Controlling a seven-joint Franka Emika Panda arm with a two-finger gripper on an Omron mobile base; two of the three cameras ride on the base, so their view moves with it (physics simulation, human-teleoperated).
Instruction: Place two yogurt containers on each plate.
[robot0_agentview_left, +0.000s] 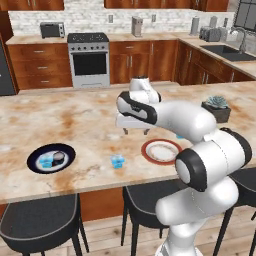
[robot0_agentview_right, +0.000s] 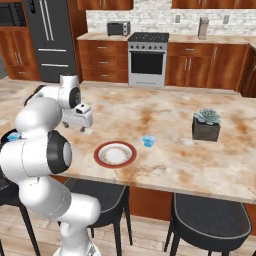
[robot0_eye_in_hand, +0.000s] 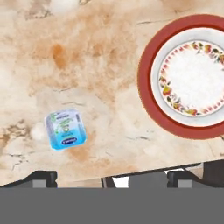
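The arm (robot0_agentview_left: 200, 125) is hiding most of one blue cup (robot0_agentview_left: 179, 136); the hand view's edge is cutting off the red-rimmed plate (robot0_eye_in_hand: 146, 83); the cups (robot0_agentview_left: 51, 160) on the black-rimmed plate (robot0_agentview_left: 35, 162) are blurring together.

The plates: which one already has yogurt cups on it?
The black-rimmed plate, at the counter's left end, holds a light blue cup and a dark one. The red-rimmed plate has none; two blue cups sit loose on the counter.

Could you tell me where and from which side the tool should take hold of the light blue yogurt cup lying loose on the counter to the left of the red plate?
Grip the yogurt cup across two opposite flat sides, coming straight down from above. It sits upright, lid up, squat and squarish, with bare counter all round and the red plate well apart. The tool hangs open above it.
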